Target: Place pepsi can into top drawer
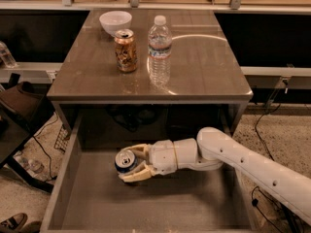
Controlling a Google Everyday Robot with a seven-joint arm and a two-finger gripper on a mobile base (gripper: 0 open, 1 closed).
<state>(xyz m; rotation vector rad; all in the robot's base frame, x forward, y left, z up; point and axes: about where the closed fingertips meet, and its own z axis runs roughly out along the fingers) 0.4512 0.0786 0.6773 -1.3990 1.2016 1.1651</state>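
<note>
The pepsi can [125,161], dark blue with a silver top, is upright between the cream fingers of my gripper [130,163]. The gripper is shut on it and holds it low inside the top drawer [146,203], left of the drawer's middle and near its back. The white arm reaches in from the right. The drawer is pulled out wide below the table's front edge, with a flat grey-brown bottom and low side walls. I cannot tell whether the can touches the drawer bottom.
On the table [204,67] stand a gold-brown can [126,51], a clear water bottle [159,51] and a white bowl [115,22] at the back left. Cables and a chair base lie on the floor to the left.
</note>
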